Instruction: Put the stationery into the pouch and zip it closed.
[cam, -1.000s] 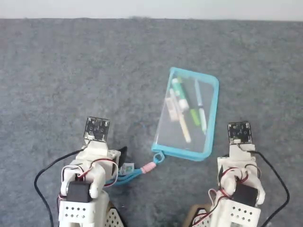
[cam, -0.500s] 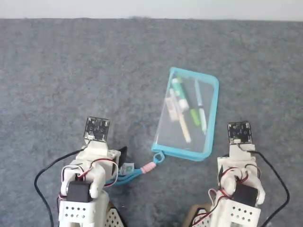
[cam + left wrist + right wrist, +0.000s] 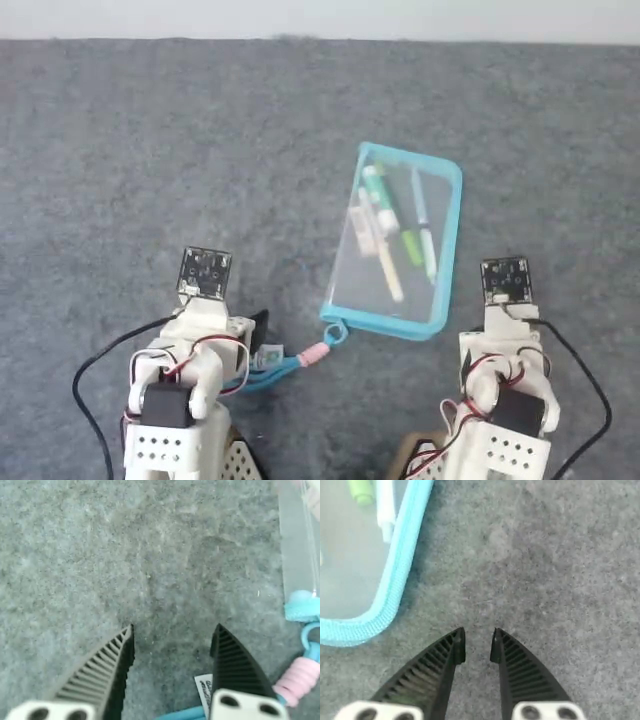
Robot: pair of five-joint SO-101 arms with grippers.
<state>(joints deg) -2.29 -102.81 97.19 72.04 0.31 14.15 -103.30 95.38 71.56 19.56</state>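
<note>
A clear pouch [image 3: 400,285] with a cyan zip border lies flat on the grey carpet, right of centre. Inside it are several pens and markers [image 3: 385,215]. Its zip puller [image 3: 335,331] sits at the near left corner, trailing a pink charm [image 3: 315,352] and a blue strap [image 3: 275,372] toward the left arm. My left gripper [image 3: 175,630] stands open over bare carpet, with the strap's white tag [image 3: 203,694] by one finger and the pink charm [image 3: 297,677] off to the side. My right gripper [image 3: 478,633] hovers just off the pouch's near edge [image 3: 395,587], jaws slightly apart and holding nothing.
Grey carpet [image 3: 150,150] covers the whole table, with wide free room to the left and behind the pouch. A pale wall strip runs along the far edge. Both arm bases [image 3: 175,420] sit at the near edge, with black cables beside them.
</note>
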